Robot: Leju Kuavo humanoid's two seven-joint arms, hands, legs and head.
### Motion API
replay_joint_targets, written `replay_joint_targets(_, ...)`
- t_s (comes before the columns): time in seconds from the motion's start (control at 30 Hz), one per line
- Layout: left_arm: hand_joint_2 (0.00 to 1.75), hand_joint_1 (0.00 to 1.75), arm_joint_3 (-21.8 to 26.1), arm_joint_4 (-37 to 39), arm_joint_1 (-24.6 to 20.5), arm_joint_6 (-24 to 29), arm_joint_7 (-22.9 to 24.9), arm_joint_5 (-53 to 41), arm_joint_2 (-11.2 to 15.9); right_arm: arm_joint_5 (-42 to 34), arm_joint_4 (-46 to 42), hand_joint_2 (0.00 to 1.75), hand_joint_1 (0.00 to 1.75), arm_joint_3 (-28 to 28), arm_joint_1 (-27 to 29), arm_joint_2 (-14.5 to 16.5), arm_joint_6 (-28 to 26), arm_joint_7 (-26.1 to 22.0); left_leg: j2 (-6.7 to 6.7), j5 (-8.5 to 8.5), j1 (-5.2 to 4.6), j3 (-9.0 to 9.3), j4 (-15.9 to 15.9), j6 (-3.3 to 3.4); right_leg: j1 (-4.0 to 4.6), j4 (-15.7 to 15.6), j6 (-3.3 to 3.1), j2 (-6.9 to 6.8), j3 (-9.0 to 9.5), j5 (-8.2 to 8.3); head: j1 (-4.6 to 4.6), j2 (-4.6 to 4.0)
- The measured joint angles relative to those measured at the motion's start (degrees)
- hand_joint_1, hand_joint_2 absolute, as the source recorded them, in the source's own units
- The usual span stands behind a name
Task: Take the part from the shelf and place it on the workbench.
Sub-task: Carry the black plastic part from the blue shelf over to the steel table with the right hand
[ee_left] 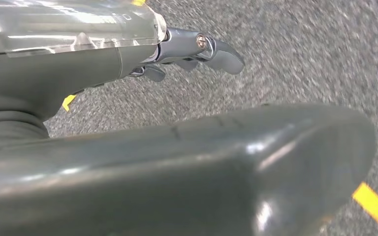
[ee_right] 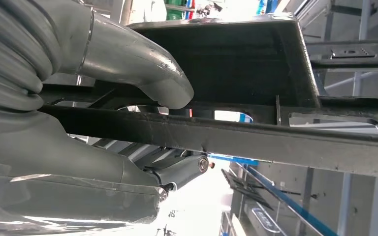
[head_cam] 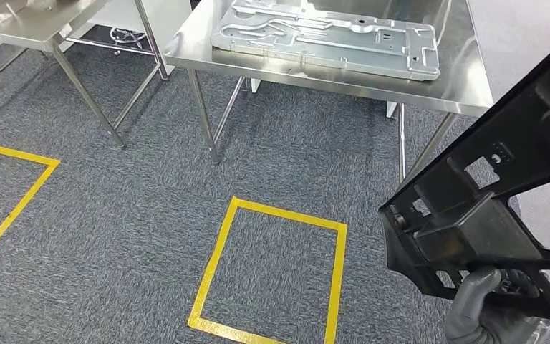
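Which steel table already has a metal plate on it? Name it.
The right-hand steel table, nearest the robot hand holding the black part; the silver plate lies flat on it.

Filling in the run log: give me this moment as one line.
right hand: grips black part | left hand: holds nothing, over carpet | workbench: ahead, bears silver plate | part not yet placed

Right hand [ee_right: 103, 98] around black part [ee_right: 256, 98], apparently gripped

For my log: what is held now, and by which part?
The right hand grips the black part by a bar at its lower end; the left hand holds nothing.
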Motion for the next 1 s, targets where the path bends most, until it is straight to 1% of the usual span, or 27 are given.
replay_joint_targets(0.03, 0.0, 0.0, 0.0, 0.0, 0.1, 0.0, 0.1, 0.1, 0.0, 0.0, 0.0, 1.75, 1.75, 0.0, -0.1, 0.0, -0.1, 0.0, -0.05, -0.82, 0.08, 1.38, -0.3, -0.1, -0.05, -0.3, 0.1, -0.05, -1.55, -1.96, 0.0, 0.0)
replay_joint_targets(0.07, 0.0, 0.0, 0.0, 0.0, 0.1, 0.0, 0.2, 0.2, 0.0, 0.1, 0.0, 1.75, 1.75, 0.0, -0.2, 0.0, -0.2, 0.0, -0.11, -1.74, 0.18, 2.82, -0.5, -0.25, -0.1, -1.8, 0.18, -0.14, -2.51, -2.48, 0.02, 0.0)
replay_joint_targets(0.1, 0.0, 0.0, 0.0, 0.0, 0.1, 0.0, 0.3, 0.3, 0.0, 0.1, 0.0, 1.75, 1.75, 0.0, -0.2, 0.0, -0.3, 0.0, -0.12, -2.75, 0.27, 4.22, -0.5, -0.43, -0.18, -4.3, 0.23, -0.29, -3.02, -0.62, 0.04, -0.01)
replay_joint_targets(0.17, 0.0, 0.0, 0.0, 0.0, 0.2, 0.1, 0.5, 0.5, -0.1, 0.2, 0.0, 1.75, 1.75, 0.0, -0.4, -0.1, -0.4, 0.1, 0.03, -5.02, 0.25, 6.89, -0.4, -0.89, -0.11, -9.5, -0.1, -1.66, -3.49, 8.22, 0.11, -0.01)
replay_joint_targets(0.2, 0.0, 0.0, 0.0, 0.0, 0.1, 0.1, 0.6, 0.5, -0.1, 0.2, 0.0, 1.75, 1.75, 0.0, -0.5, -0.1, -0.3, 0.2, 0.23, -6.16, 0.18, 7.91, -0.4, -1.25, 0.06, -10.9, -0.44, -2.11, -3.42, 11.88, 0.05, -0.02)
replay_joint_targets(0.23, 0.0, 0.0, 0.0, 0.0, 0.0, 0.1, 0.6, 0.6, -0.1, 0.1, -0.2, 1.75, 1.75, 0.1, -0.7, -0.2, -0.1, 0.3, 0.48, -6.85, 0.11, 8.9, -0.2, -1.68, 0.21, -11.4, -0.93, -2.32, -3.25, 13.89, -0.02, -0.01)
replay_joint_targets(0.3, 0.0, 0.0, 0.0, 0.0, -0.5, 0.1, 0.7, 0.7, -0.2, -0.2, -0.7, 1.75, 1.75, 0.4, -1.1, -0.3, 0.3, 0.5, 0.91, -6.61, 0.25, 9.33, 1.7, -2.52, 0.34, -11.4, -1.97, -1.31, -2.07, 13.16, -0.18, -0.01)
replay_joint_targets(0.33, 0.0, 0.0, 0.0, 0.0, -0.8, 0.1, 0.7, 0.7, -0.2, -0.3, -0.9, 1.75, 1.75, 0.5, -1.3, -0.3, 0.4, 0.5, 0.92, -5.84, 0.37, 8.58, 4.2, -2.79, 0.27, -11.7, -2.51, -0.85, -1.35, 12.73, -0.22, -0.01)
replay_joint_targets(0.37, 0.0, 0.0, 0.0, 0.0, -1.0, 0.1, 0.7, 0.7, -0.3, -0.4, -1.0, 1.75, 1.75, 0.6, -1.5, -0.3, 0.5, 0.5, 0.85, -5.49, 0.49, 6.81, 7.5, -2.96, 0.27, -11.9, -3.0, -0.44, -0.58, 12.28, -0.36, -0.01)
replay_joint_targets(0.4, 0.0, 0.0, 0.0, 0.0, -1.1, 0.1, 0.8, 0.7, -0.3, -0.4, -1.1, 1.75, 1.75, 0.6, -1.6, -0.3, 0.5, 0.5, 0.73, -6.04, 0.58, 4.5, 11.2, -3.1, 0.22, -12.1, -3.35, -0.01, 0.13, 11.89, -0.48, 0.0)
replay_joint_targets(0.43, 0.0, 0.0, 0.0, 0.0, -1.1, 0.1, 0.8, 0.8, -0.3, -0.4, -1.1, 1.75, 1.75, 0.7, -1.7, -0.3, 0.6, 0.5, 0.63, -7.5, 0.61, 1.94, 14.6, -3.26, 0.25, -12.2, -3.58, 0.45, 0.7, 11.4, -0.62, 0.0)
replay_joint_targets(0.47, 0.0, 0.0, 0.0, 0.0, -1.1, 0.1, 0.9, 0.8, -0.3, -0.4, -1.1, 1.75, 1.75, 0.7, -1.7, -0.3, 0.6, 0.5, 0.61, -9.81, 0.64, -0.61, 17.2, -3.42, 0.26, -12.3, -3.67, 1.06, 1.24, 10.9, -0.72, 0.01)
replay_joint_targets(0.5, 0.0, 0.0, 0.0, 0.0, -0.9, 0.1, 1.0, 0.8, -0.4, -0.4, -1.1, 1.75, 1.75, 0.7, -1.8, -0.4, 0.6, 0.6, 0.61, -12.0, 0.65, -2.75, 18.5, -3.51, 0.26, -12.3, -3.66, 1.73, 1.82, 10.37, -0.7, -0.01)
replay_joint_targets(0.53, 0.0, 0.0, 0.0, 0.1, -0.8, 0.1, 1.0, 0.8, -0.4, -0.4, -1.1, 1.75, 1.75, 0.7, -1.8, -0.4, 0.6, 0.6, 0.6, -13.31, 0.66, -4.33, 18.5, -3.49, 0.27, -12.3, -3.59, 2.43, 2.44, 9.81, -0.72, -0.01)
replay_joint_targets(0.57, 0.0, 0.0, 0.0, 0.1, -0.7, 0.0, 1.0, 0.8, -0.5, -0.4, -1.1, 1.75, 1.75, 0.7, -1.8, -0.4, 0.7, 0.6, 0.52, -13.07, 0.68, -5.28, 17.0, -3.36, 0.27, -12.3, -3.47, 3.12, 3.14, 9.25, -0.72, -0.01)
replay_joint_targets(0.6, 0.0, 0.0, 0.0, 0.1, -0.6, 0.0, 0.9, 0.8, -0.5, -0.4, -1.1, 1.75, 1.75, 0.7, -1.8, -0.4, 0.7, 0.6, 0.25, -11.01, 0.68, -5.59, 14.4, -3.18, 0.26, -12.3, -3.32, 3.7, 3.87, 8.7, -0.72, -0.02)
replay_joint_targets(0.63, 0.0, 0.0, 0.0, 0.1, -0.5, 0.0, 0.9, 0.8, -0.5, -0.4, -1.1, 1.75, 1.75, 0.8, -1.9, -0.4, 0.7, 0.6, -0.56, -7.31, 0.68, -5.59, 11.2, -3.02, 0.22, -12.3, -3.13, 4.19, 4.5, 8.15, -0.7, -0.02)
replay_joint_targets(0.67, 0.0, 0.0, 0.0, 0.1, -0.4, -0.1, 0.8, 0.8, -0.5, -0.3, -1.1, 1.75, 1.75, 0.8, -2.0, -0.4, 0.7, 0.6, -1.43, -4.37, 0.54, -5.51, 8.6, -2.82, 0.23, -12.2, -2.86, 4.72, 5.09, 7.61, -0.69, -0.02)
replay_joint_targets(0.7, 0.0, 0.0, 0.0, 0.1, -0.3, -0.1, 0.7, 0.7, -0.5, -0.2, -1.1, 1.75, 1.75, 0.9, -2.1, -0.4, 0.6, 0.7, -2.19, -2.22, 0.38, -5.36, 6.8, -2.52, 0.26, -12.2, -2.52, 5.21, 5.47, 7.07, -0.71, -0.02)
replay_joint_targets(0.73, 0.0, 0.0, 0.0, 0.1, -0.2, -0.1, 0.6, 0.7, -0.5, 0.1, -1.1, 1.75, 1.75, 0.9, -2.1, -0.4, 0.4, 0.8, -2.71, -1.01, 0.25, -5.24, 5.9, -2.11, 0.3, -12.1, -2.14, 5.62, 5.81, 6.77, -0.72, -0.02)
replay_joint_targets(0.8, 0.0, 0.0, 0.0, 0.1, -0.3, -0.2, 0.6, 0.7, -0.6, 1.2, -1.1, 1.75, 1.75, 1.0, -2.2, -0.5, -0.3, 1.4, -2.43, -1.03, 0.19, -4.46, 5.5, -1.08, 0.5, -11.6, -1.33, 5.98, 6.18, 6.69, -0.74, -0.02)
replay_joint_targets(0.83, 0.0, 0.0, 0.0, 0.1, -0.4, -0.2, 0.5, 0.7, -0.6, 1.8, -1.1, 1.75, 1.75, 0.9, -2.3, -0.5, -0.7, 1.8, -2.2, -0.85, 0.28, -3.83, 5.2, -0.59, 0.55, -10.9, -1.05, 5.3, 6.21, 6.69, -0.7, -0.02)
replay_joint_targets(0.87, 0.0, 0.0, 0.0, 0.1, -0.5, -0.2, 0.5, 0.8, -0.7, 2.5, -1.1, 1.75, 1.75, 0.9, -2.4, -0.5, -1.1, 2.3, -1.97, -0.9, 0.32, -3.16, 4.9, -0.19, 0.6, -9.6, -0.82, 4.09, 5.6, 6.29, -0.63, -0.02)
replay_joint_targets(0.9, 0.0, 0.0, 0.0, 0.1, -0.5, -0.2, 0.5, 0.7, -0.8, 3.0, -1.1, 1.75, 1.75, 0.9, -2.7, -0.6, -1.4, 2.9, -1.71, -1.06, 0.33, -2.56, 4.7, 0.14, 0.59, -7.3, -0.62, 2.66, 4.29, 5.35, -0.6, -0.02)
replay_joint_targets(0.93, 0.0, 0.0, 0.0, 0.1, -0.5, -0.3, 0.5, 0.7, -0.8, 3.5, -1.0, 1.75, 1.75, 0.9, -3.1, -0.6, -1.7, 3.8, -1.43, -1.33, 0.27, -2.18, 4.5, 0.38, 0.56, -4.1, -0.42, 1.2, 2.21, 4.08, -0.53, -0.01)
replay_joint_targets(0.97, 0.0, 0.0, 0.0, 0.1, -0.4, -0.3, 0.5, 0.6, -0.8, 4.0, -0.9, 1.75, 1.75, 0.8, -3.6, -0.8, -2.0, 5.0, -1.19, -1.68, 0.22, -1.9, 4.5, 0.48, 0.52, -0.8, -0.19, 0.36, -0.34, 2.68, -0.5, -0.01)
replay_joint_targets(1.0, 0.0, 0.0, 0.0, 0.1, -0.3, -0.3, 0.6, 0.6, -0.8, 4.4, -0.7, 1.75, 1.75, 0.7, -4.2, -1.0, -2.1, 6.5, -0.94, -2.07, 0.19, -1.6, 4.5, 0.51, 0.46, 1.7, 0.01, 0.0, -2.72, 1.67, -0.5, -0.02)
